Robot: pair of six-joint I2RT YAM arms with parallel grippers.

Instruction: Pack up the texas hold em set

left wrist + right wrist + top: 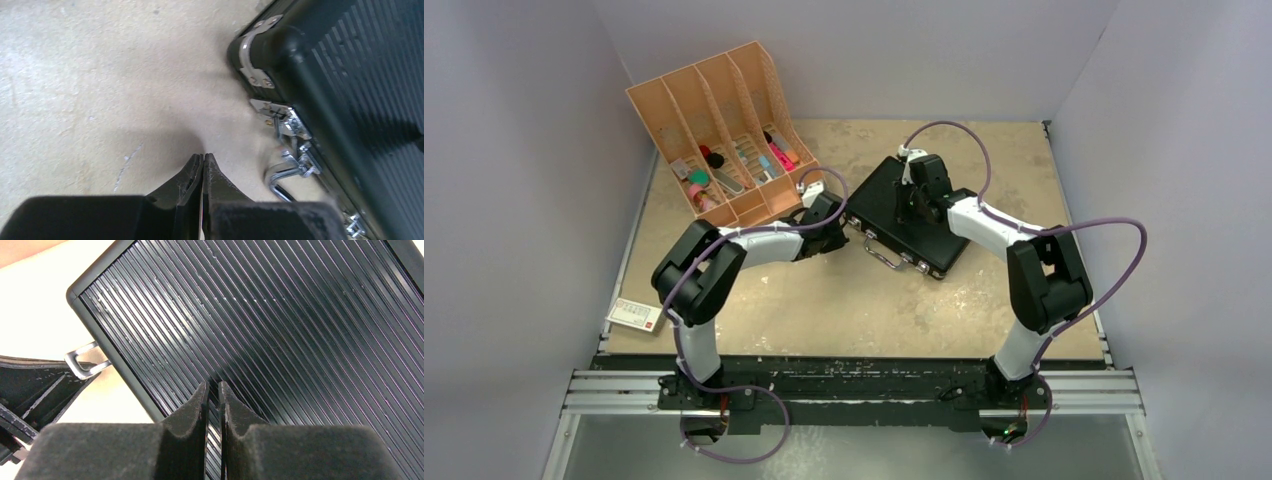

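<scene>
Case (894, 205) closed, flat mid-table | left gripper (204, 156) pinched shut, empty, beside latch (287, 120) | right gripper (212, 385) almost closed, empty, over lid (280, 315) | risk, I judge: my latch push slides the case, leaving it unfastened.

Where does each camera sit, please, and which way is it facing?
Top external: above and behind the bases, looking down on the table, orange organiser and black briefcase; both arms show.
Left wrist: low by the table, facing the briefcase's latch side past the shut left claw.
Right wrist: above the briefcase, looking down on its ribbed lid past the right claw; the left arm edges in.
Shared: both wrist views catch a silver latch.
</scene>
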